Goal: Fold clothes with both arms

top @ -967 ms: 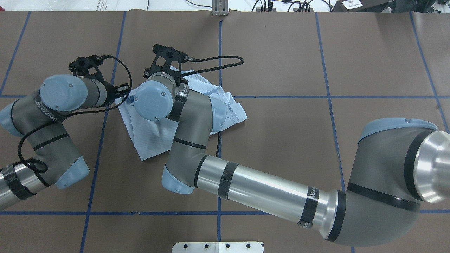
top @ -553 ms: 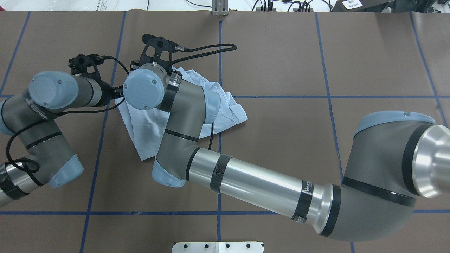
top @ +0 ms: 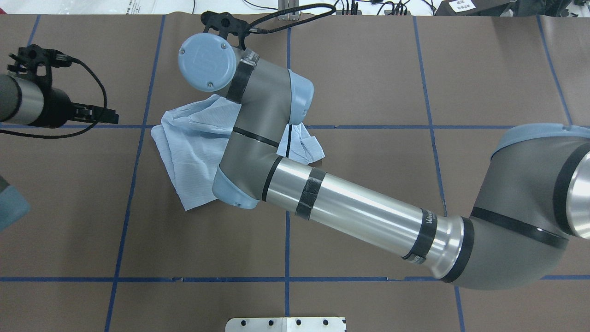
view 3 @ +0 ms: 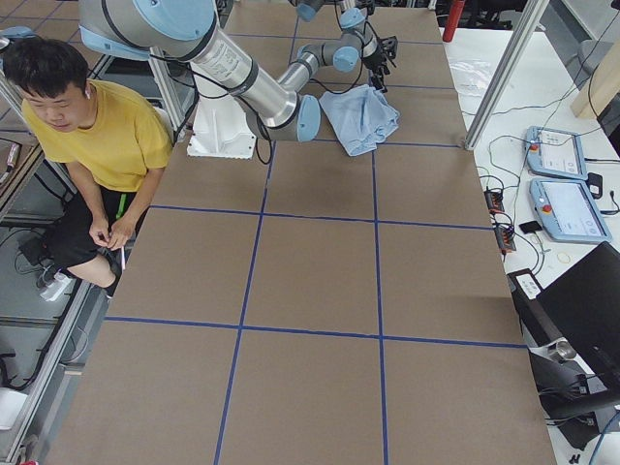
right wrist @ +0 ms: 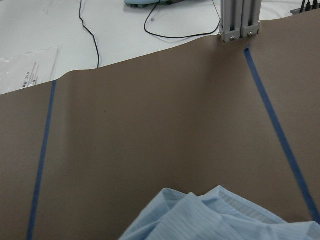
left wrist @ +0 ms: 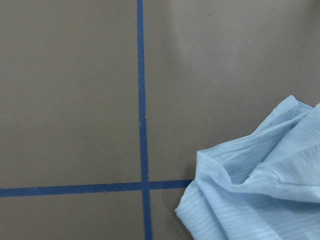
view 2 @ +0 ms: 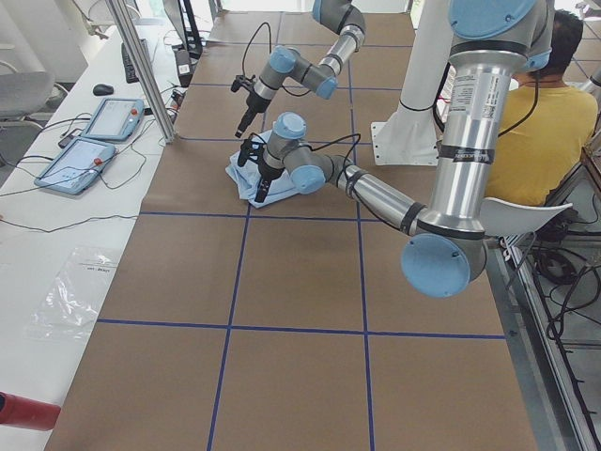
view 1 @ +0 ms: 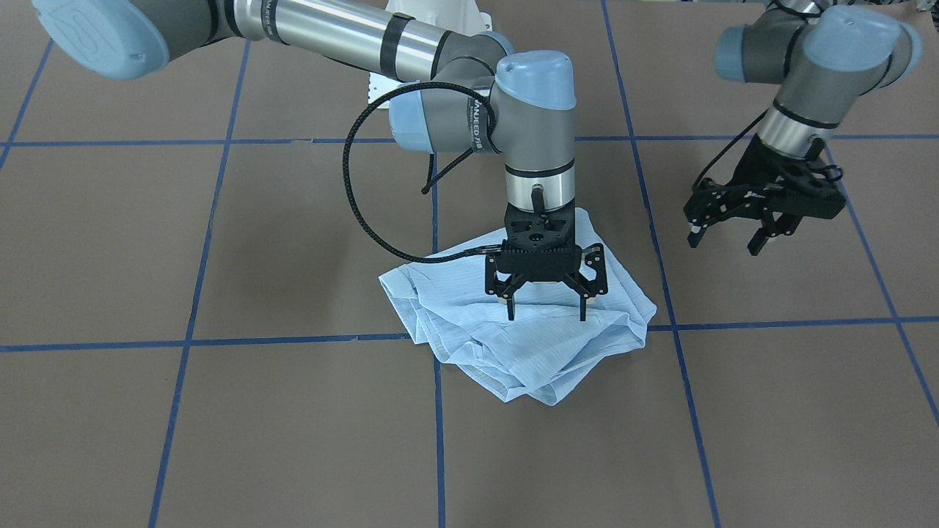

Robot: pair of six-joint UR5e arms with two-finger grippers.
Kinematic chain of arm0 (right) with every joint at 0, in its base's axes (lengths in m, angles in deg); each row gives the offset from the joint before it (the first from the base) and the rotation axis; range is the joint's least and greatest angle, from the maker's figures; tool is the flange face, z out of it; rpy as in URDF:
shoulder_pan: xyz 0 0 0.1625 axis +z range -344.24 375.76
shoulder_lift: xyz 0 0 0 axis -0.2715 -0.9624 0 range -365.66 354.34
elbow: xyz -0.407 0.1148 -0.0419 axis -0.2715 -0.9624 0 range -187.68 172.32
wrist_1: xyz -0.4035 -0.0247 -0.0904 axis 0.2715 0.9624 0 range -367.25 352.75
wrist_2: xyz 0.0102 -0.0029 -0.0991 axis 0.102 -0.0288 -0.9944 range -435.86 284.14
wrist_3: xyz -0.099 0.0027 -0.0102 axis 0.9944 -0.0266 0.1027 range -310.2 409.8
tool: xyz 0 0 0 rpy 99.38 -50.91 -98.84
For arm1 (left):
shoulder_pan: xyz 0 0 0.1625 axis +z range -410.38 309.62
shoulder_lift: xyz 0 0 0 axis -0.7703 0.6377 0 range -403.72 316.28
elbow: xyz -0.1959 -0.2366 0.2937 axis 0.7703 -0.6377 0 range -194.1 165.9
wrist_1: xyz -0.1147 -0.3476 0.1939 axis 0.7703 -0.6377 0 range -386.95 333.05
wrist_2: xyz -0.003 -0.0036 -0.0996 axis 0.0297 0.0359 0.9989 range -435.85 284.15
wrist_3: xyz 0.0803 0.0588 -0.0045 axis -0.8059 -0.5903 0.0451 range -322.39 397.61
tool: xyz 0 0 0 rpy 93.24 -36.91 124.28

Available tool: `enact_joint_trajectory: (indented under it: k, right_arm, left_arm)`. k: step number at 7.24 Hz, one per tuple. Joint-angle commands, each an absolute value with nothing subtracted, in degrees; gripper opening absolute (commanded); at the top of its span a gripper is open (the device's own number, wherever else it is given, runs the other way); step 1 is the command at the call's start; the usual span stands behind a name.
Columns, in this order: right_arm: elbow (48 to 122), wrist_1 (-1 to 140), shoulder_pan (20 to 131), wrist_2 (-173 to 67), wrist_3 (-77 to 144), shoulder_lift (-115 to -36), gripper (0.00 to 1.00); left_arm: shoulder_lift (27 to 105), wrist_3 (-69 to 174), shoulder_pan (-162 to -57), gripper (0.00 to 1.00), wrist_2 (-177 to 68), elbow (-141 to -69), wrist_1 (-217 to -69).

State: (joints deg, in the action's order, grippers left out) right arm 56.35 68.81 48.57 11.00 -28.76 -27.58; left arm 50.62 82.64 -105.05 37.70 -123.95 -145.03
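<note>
Where two blue tape lines [view 1: 220, 342] cross near the middle of the brown worktop [view 1: 220, 242], the holdings read as follows.

Shirt [view 1: 528, 352]: pale blue, finely striped. It lies in a loose, rumpled bundle of several layers, resting on the worktop and straddling the crossing. In the overhead view it sits left of centre, partly hidden under the right arm's wrist.

Right claw [view 1: 546, 314]: points down at a slant over the upper part of the bundle. The fingers are spread apart with nothing between them. The tips are well above the cloth, not touching it. Its wrist camera shows the shirt's edge at the bottom and bare worktop beyond.

Left claw [view 1: 725, 242]: fingers apart and empty. It hangs above bare worktop on the robot's left side, apart from the shirt. Its wrist camera shows a corner of the shirt at lower right, beside a tape crossing.

Surroundings: a person [view 3: 107, 136] in a yellow top is seated beside the white pedestal [view 3: 221, 126]. Two control tablets [view 3: 572, 208] lie on the white side bench.
</note>
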Motion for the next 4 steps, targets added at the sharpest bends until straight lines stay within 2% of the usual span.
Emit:
enact_joint_trajectory:
  k: [1, 3, 4]
  right_arm:
    - [72.5, 84.7, 56.5, 24.1, -17.9, -37.1, 1.00]
    - [88.7, 92.6, 67.6, 35.0, 1.7, -53.0, 1.00]
    - [94.0, 95.8, 74.5, 39.8, 14.2, -60.4, 1.00]
  left_arm:
    - [42.4, 62.8, -114.1, 1.00, 44.7, -126.9, -144.8]
    - [39.0, 40.4, -126.5, 1.00, 49.9, -126.9, -136.4]
    - [39.0, 30.6, -133.6, 1.00, 50.1, -126.5, -128.6]
